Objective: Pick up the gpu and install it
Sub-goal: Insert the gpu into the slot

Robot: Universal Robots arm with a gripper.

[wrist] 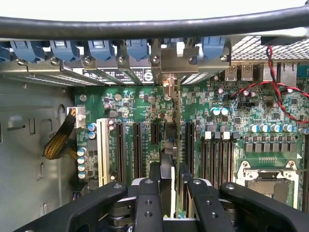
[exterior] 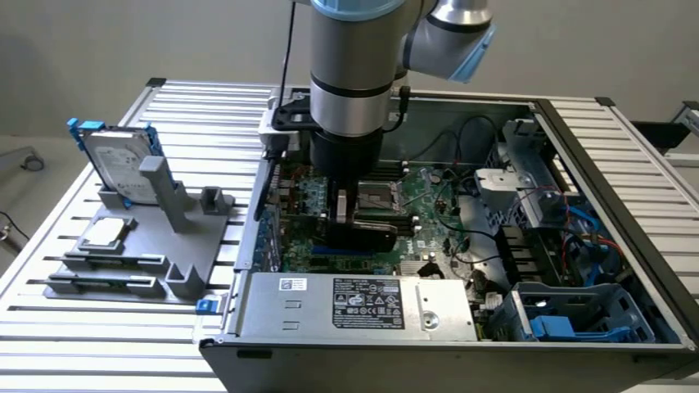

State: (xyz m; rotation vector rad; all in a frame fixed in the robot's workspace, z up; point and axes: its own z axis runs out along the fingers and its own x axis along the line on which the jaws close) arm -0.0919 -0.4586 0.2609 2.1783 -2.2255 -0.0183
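My gripper (exterior: 356,223) is reached down inside the open computer case (exterior: 611,164), over the green motherboard (exterior: 431,196). It is shut on the gpu (exterior: 366,233), a dark card held upright above the expansion slots. In the wrist view the gpu (wrist: 170,145) appears edge-on between the black fingers (wrist: 147,203), running away from the gripper (wrist: 171,200) between the black slots (wrist: 137,150). Its silver end bracket (wrist: 173,60) is at the case's rear slot openings. I cannot tell whether the card's edge sits in a slot.
A grey fixture (exterior: 142,246) outside the case, on the exterior view's left, holds a silver hard drive with blue rails (exterior: 118,160) and a small square chip (exterior: 106,233). The power supply (exterior: 361,303) fills the case's near side. An open CPU socket (wrist: 265,176) and red-black wires (wrist: 277,94) lie beside the slots.
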